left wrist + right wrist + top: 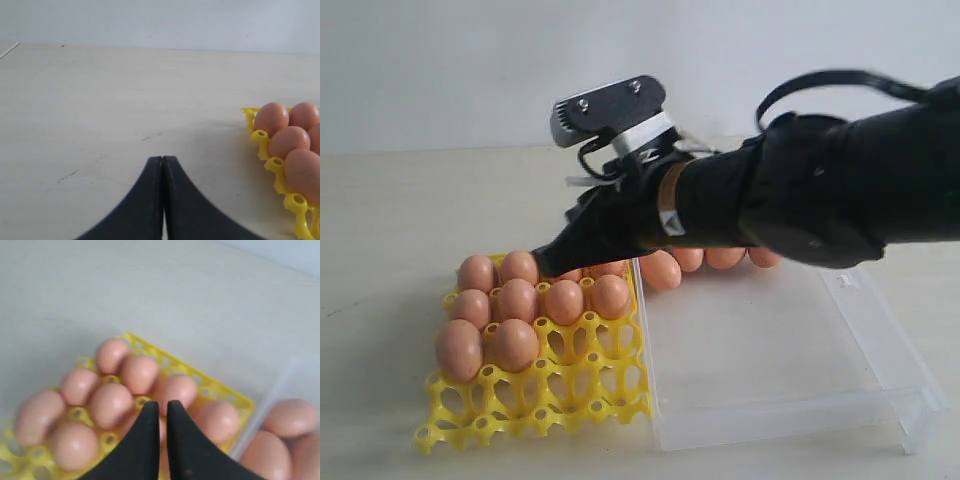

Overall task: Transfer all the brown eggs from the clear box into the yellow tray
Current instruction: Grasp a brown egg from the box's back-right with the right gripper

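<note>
Right gripper (pixel 161 409) hangs over the yellow tray (pixel 570 395), jaws pinched to a slit, empty. Lift clear of the seated brown eggs (pixel 515 343) first, then open wide over those at the far edge of the clear box (pixel 790 405).

No legible text or labels

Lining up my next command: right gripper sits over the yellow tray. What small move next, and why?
Probably lift the right gripper and swing it over to the clear box: its jaws look empty, and brown eggs remain there.
</note>
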Robot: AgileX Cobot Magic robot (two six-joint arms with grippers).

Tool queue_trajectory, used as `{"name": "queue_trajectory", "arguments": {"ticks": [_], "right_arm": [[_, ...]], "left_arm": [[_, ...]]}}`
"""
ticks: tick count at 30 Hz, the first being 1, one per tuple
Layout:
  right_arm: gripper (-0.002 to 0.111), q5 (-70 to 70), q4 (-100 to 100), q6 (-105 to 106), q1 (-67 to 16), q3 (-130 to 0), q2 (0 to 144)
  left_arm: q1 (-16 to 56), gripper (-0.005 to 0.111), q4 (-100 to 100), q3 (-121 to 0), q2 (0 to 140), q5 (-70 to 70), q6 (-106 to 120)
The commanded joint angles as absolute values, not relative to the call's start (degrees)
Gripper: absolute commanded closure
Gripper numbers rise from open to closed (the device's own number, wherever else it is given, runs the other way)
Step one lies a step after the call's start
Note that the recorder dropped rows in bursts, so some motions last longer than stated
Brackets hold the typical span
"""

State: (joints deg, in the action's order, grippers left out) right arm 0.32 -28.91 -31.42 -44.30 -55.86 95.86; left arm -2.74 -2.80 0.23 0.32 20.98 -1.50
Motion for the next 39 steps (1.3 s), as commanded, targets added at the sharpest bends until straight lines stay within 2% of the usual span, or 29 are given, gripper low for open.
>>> {"name": "queue_trajectory", "arguments": {"ticks": [1, 5, 8, 15, 19, 21, 29, 35, 37, 39], "right_arm": [[0.108, 16.06, -19.6, -14.94, -39.08, -55.98, 93.33], [0.108, 19.97, -15.17, -19.29, -33.3, -56.08, 94.87], [0.103, 20.8, -13.85, -23.91, -28.77, -56.59, 96.29], [0.07, 18.57, -13.61, -26.13, -20.79, -56.59, 99.31], [0.058, 14.31, -13.71, -27.66, -18.36, -57.06, 102.23], [0.057, 13.18, -13.71, -27.66, -17.83, -58.62, 104.63], [0.056, 14.99, -14.07, -28.55, -17.53, -66.5, 112.79], [0.058, 17.01, -13.6, -28.55, -17.53, -67.78, 115.97], [0.071, 17.01, -13.6, -28.66, -17.53, -67.78, 116.11], [0.092, 17.01, -13.6, -28.56, -17.53, -67.78, 116.11]], "left_arm": [[-2.41, 0.107, -3.11, 0.0, 0.0, 20.41, -1.75], [-2.41, 0.107, -3.11, 0.0, 0.0, 20.41, -1.75], [-2.41, 0.107, -3.11, 0.0, 0.0, 20.41, -1.75], [-2.41, 0.107, -3.11, 0.0, 0.0, 20.41, -1.75], [-2.41, 0.107, -3.11, 0.0, 0.0, 20.41, -1.75], [-2.41, 0.107, -3.11, 0.0, 0.0, 20.41, -1.75], [-2.41, 0.107, -3.11, 0.0, 0.0, 20.41, -1.75], [-2.41, 0.107, -3.11, 0.0, 0.0, 20.41, -1.75], [-2.41, 0.107, -3.11, 0.0, 0.0, 20.41, -1.75], [-2.41, 0.107, -3.11, 0.0, 0.0, 20.41, -1.75]]}}
